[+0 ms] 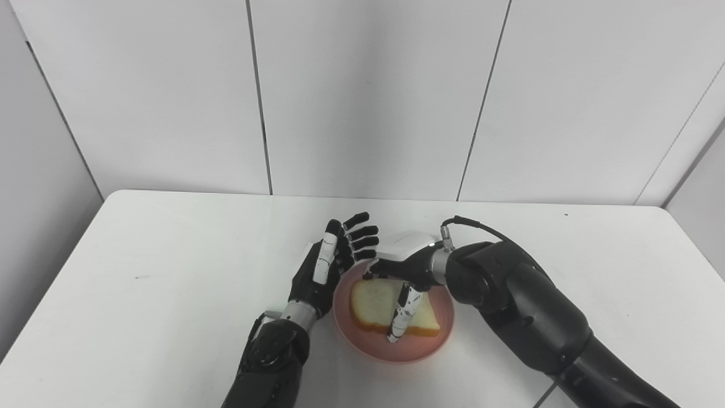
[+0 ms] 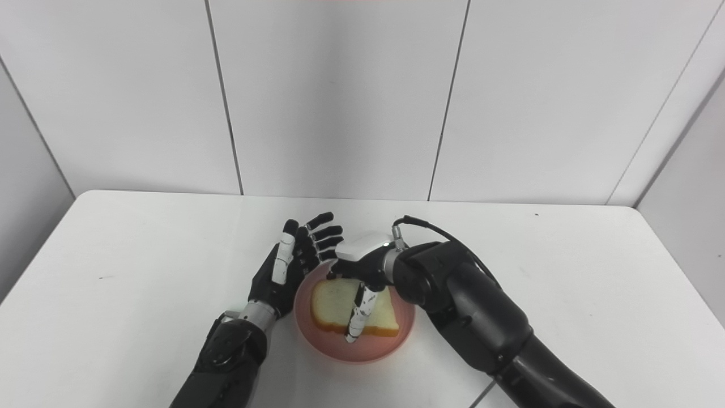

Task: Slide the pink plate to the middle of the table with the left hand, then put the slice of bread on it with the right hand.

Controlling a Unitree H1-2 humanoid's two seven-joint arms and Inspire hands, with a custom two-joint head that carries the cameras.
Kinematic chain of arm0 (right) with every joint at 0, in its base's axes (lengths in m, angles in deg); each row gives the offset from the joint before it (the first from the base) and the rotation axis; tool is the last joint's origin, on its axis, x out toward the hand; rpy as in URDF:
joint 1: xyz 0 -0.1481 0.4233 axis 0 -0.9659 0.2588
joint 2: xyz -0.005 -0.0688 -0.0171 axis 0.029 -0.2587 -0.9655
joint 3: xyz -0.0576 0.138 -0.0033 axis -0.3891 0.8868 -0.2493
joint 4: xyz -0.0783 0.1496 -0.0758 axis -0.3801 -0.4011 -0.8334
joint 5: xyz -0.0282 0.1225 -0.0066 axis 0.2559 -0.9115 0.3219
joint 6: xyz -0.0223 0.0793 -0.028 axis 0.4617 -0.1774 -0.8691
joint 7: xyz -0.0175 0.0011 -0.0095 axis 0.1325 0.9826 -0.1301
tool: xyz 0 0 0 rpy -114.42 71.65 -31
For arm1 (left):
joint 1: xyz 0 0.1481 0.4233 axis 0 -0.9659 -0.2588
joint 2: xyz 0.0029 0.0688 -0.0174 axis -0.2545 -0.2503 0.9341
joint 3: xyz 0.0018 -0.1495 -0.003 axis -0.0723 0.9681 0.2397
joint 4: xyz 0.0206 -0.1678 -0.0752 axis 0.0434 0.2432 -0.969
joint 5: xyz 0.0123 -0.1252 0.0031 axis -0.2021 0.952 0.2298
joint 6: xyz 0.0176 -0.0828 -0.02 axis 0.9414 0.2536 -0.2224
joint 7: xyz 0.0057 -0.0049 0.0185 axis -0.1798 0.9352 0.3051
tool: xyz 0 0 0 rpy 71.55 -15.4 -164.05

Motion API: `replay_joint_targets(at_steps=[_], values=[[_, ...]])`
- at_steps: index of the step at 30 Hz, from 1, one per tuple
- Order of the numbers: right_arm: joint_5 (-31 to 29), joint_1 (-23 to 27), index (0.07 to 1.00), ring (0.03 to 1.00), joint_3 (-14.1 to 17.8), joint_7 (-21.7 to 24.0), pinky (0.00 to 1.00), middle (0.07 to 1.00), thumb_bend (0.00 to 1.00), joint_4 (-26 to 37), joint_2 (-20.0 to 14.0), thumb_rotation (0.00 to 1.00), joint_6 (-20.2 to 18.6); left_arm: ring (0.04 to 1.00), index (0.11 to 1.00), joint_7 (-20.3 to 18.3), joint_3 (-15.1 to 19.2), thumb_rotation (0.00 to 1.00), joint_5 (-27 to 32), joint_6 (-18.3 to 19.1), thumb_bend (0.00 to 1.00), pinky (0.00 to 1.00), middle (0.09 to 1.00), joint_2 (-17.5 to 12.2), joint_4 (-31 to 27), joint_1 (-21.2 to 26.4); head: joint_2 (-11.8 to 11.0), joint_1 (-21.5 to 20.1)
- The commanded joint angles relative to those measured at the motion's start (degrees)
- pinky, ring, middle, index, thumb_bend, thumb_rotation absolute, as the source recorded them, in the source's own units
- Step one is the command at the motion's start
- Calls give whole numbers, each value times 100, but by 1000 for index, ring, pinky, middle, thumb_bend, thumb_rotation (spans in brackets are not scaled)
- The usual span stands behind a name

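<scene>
The pink plate (image 1: pixel 436 340) lies in the middle of the table, toward the front. A slice of white bread (image 1: pixel 371 306) with a brown crust rests flat on it. My right hand (image 1: pixel 405 263) hovers over the slice, its fingers curled down at the far edge and its thumb (image 1: pixel 403 317) reaching across to the near crust, so it spans the bread. My left hand (image 1: pixel 331 260) stands upright and open at the plate's left rim, palm toward the plate and fingers spread. I cannot tell whether it touches the rim.
The white table (image 1: pixel 170 272) stretches wide to the left and right of the plate. White wall panels (image 1: pixel 362 96) rise right behind its far edge. A black cable (image 1: pixel 481 225) loops off my right wrist.
</scene>
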Motion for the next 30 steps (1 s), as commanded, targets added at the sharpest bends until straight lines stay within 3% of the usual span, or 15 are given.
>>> replay_joint_targets(at_steps=[1,5,9,17,19,21,22,23,24,25,27,29,30], values=[[22,367,871,965,37,307,1000,947,1000,219,-92,421,-137,749,779,86,-30,949,-100,407,925,711,755,-62,229,-368,12,-5],[227,506,887,990,-84,840,1000,982,1000,426,-194,448,-149,752,777,98,-21,948,-88,450,917,719,750,-66,216,-353,7,-41],[325,525,876,993,-48,1069,1000,983,1000,615,-244,459,-190,749,770,95,-18,944,-78,487,922,712,747,-71,195,-353,13,-52],[-163,465,837,956,500,1208,1000,940,1000,1235,-433,446,-303,747,771,80,-51,942,-96,492,922,700,745,-73,114,-375,20,-75],[-343,357,825,947,706,1052,1000,931,1000,1399,-513,435,-271,751,775,73,-63,944,-95,506,923,701,752,-73,93,-379,31,-68],[-707,40,804,926,1148,429,1000,905,1000,1520,-502,414,-143,758,777,54,-85,946,-100,501,920,697,759,-77,42,-392,39,-62],[-950,-233,796,916,1479,-188,1000,893,1000,1481,-419,405,58,760,777,56,-91,947,-101,491,919,694,762,-76,16,-401,37,-52],[-1120,-421,768,885,1702,-628,896,867,985,1445,-361,378,206,762,771,59,-96,942,-101,487,919,683,762,-75,-3,-407,37,-52],[-1383,-691,759,875,2020,-1343,860,858,979,1276,-236,368,573,762,769,62,-95,941,-94,479,920,679,762,-74,-10,-408,36,-61],[-1567,-871,741,812,2229,-1837,740,818,924,1153,-153,340,836,768,766,63,-94,936,-90,474,925,686,764,-74,-14,-409,36,-61],[-1922,-1145,734,771,2623,-2617,668,792,872,849,50,323,1207,776,768,88,-90,933,-92,487,937,696,767,-70,-53,-425,46,-51],[-2267,-1352,744,753,2998,-3305,655,774,786,465,288,376,1529,782,759,110,-84,926,-92,501,946,692,770,-60,-117,-453,59,-43],[-2420,-1432,727,734,3152,-3598,641,753,800,275,397,364,1678,783,756,116,-81,924,-89,509,947,690,771,-56,-155,-470,61,-49]])
